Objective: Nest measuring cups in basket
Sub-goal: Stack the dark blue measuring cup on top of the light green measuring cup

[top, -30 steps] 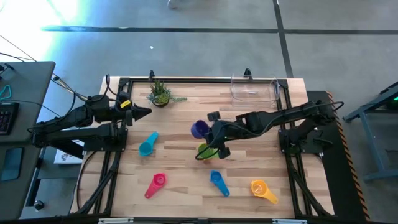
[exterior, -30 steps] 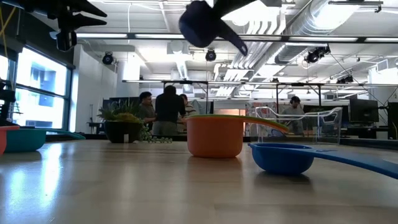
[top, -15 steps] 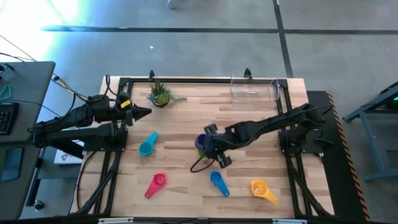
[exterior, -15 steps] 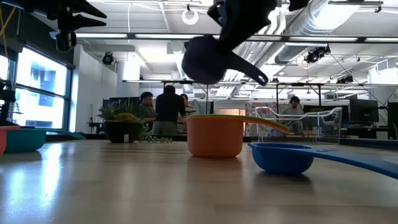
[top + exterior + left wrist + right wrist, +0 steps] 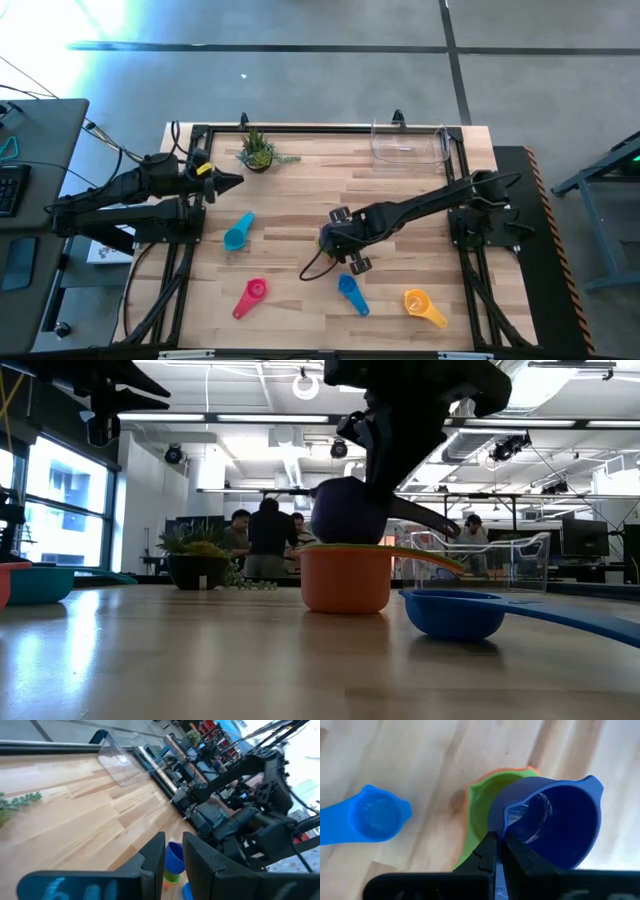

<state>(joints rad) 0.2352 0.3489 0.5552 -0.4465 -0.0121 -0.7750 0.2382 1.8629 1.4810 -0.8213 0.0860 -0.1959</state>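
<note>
My right gripper [image 5: 501,842] is shut on the purple cup [image 5: 555,820] right over the green cup [image 5: 480,810], which sits nested in the orange-red cup [image 5: 345,580] at mid-table [image 5: 328,240]. In the low view the purple cup's bottom [image 5: 345,535] is at the green rim; whether they touch I cannot tell. The teal cup [image 5: 237,232], pink cup [image 5: 250,297], blue cup [image 5: 352,293] and yellow cup [image 5: 423,305] lie apart on the table. The clear basket [image 5: 408,143] stands at the far right. My left gripper [image 5: 173,855] waits raised at the left, fingers narrowly open. My right gripper pinches the purple cup at the rim edge [image 5: 506,815] nearest the wrist, between its two fingers [image 5: 489,851]. The fingers come from above, pointing down. The cup stays upright, mouth up, its handle [image 5: 430,520] sticking out sideways, over the green cup.
A small potted plant [image 5: 258,152] stands at the far edge, left of centre. The blue cup [image 5: 377,817] lies close to the stack on its near side. A black frame [image 5: 190,135] runs round the table. People stand in the room beyond [image 5: 270,535].
My right gripper has carried the purple cup down and slightly toward the near edge. The cup was high above the table a second ago; now it is level with the rim of the green cup in the orange-red cup. The fingers stayed shut on it.
</note>
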